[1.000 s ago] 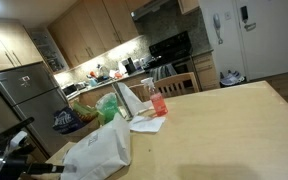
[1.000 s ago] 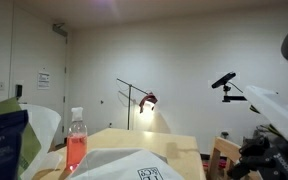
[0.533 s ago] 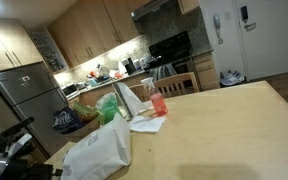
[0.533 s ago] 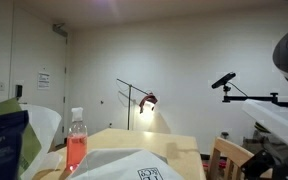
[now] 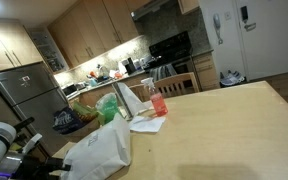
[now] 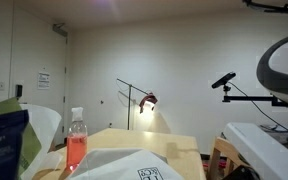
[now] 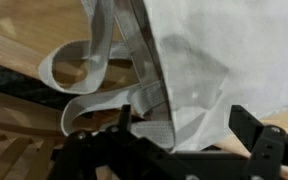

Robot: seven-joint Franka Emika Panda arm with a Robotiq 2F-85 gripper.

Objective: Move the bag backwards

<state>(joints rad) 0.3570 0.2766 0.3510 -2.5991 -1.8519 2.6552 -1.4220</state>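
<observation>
Shifted since earlier, the gripper (image 7: 184,128) gapes wide by the soft off-white bag (image 7: 219,55) (looped fabric handles).

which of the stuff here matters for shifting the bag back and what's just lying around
For the job:
- off-white bag
- open fingers, close by the bag's handles

Just lying about:
- clear bottle of red liquid
- green bag
- white papers
- blue-green packet
</observation>
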